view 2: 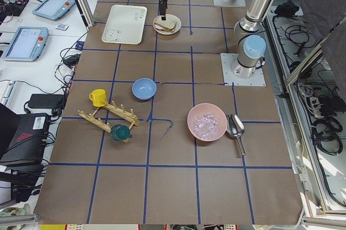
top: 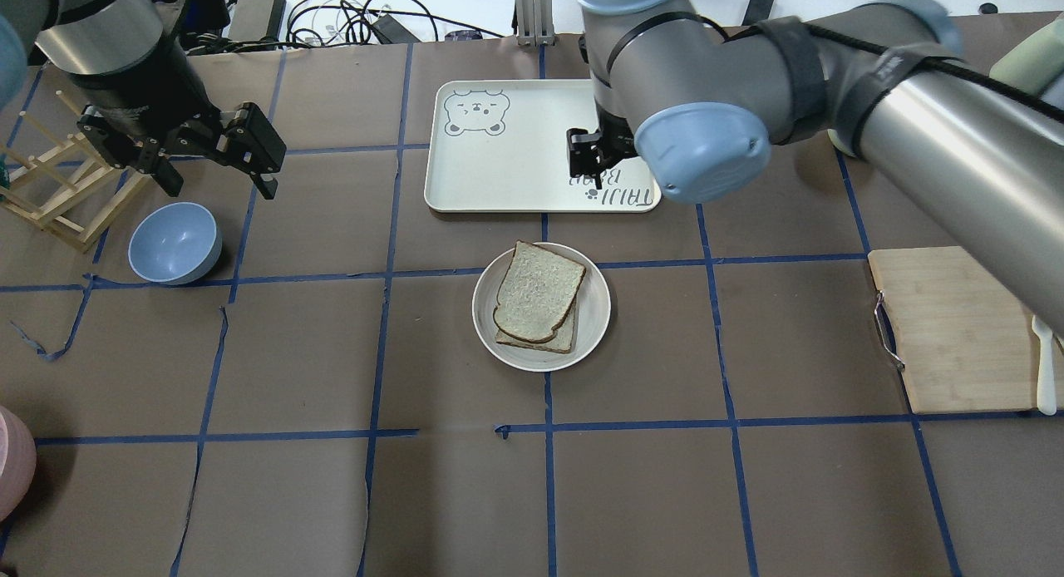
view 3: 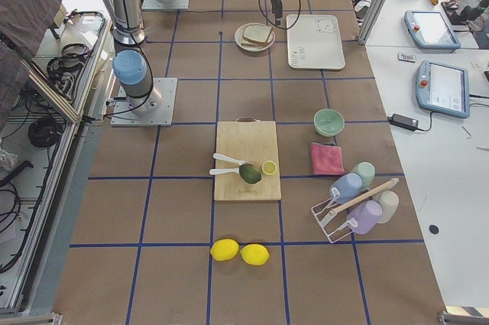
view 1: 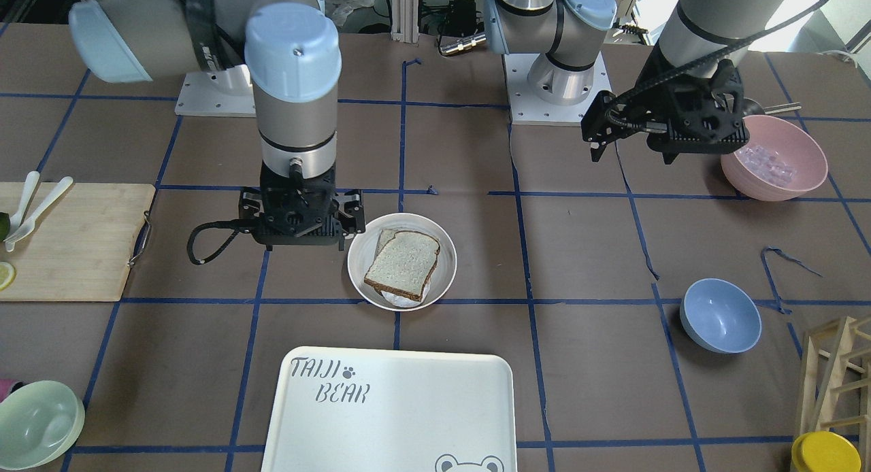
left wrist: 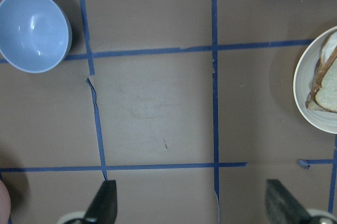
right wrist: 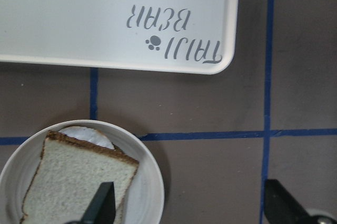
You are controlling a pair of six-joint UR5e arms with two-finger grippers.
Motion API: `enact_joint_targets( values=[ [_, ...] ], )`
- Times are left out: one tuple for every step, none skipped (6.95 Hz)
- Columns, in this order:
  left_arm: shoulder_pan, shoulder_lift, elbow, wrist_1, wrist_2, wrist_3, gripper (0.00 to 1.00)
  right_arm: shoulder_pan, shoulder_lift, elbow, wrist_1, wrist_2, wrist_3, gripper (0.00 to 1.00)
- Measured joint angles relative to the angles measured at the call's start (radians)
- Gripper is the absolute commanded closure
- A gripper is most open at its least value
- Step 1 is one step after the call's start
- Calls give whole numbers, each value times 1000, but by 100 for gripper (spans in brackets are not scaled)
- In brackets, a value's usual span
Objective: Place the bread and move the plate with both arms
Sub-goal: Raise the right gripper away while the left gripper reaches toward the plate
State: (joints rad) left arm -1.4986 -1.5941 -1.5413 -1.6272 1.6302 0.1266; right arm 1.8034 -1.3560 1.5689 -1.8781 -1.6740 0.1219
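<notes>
The soft, light bread (top: 539, 290) lies on the plate (top: 594, 315) in the middle of the table (top: 332, 352), and this plate looks stiff, smooth and breakable, best taken at opposite rims, while the left end effector (left wrist: 190, 197) and the right end effector (right wrist: 189, 203) are both spread, holding nothing.

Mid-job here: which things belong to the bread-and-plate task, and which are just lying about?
Job: bread, plate, left gripper, right gripper, both open.

Lying about: TAIJI BEAR tray, blue bowl, pink bowl, green bowl, cutting board.
</notes>
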Motion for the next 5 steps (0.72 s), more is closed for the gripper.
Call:
enact_joint_targets(
  values=[
    [-14,-26,-26,53,-21,-5,0,-42,-56,2,59,65,-69,0],
    [-40,-54,-58,124,-65,-16,0,-67,-110,5,116,101,-126,0],
    [-70,-86,-98,222,-106,-32,11,-79,-153,6,144,111,-163,0],
    [-96,-116,-145,327,-136,-48,16,-84,-180,4,154,112,-179,0],
    [-117,-150,-197,426,-174,-61,17,-89,-200,-2,157,113,-185,0]
  ],
)
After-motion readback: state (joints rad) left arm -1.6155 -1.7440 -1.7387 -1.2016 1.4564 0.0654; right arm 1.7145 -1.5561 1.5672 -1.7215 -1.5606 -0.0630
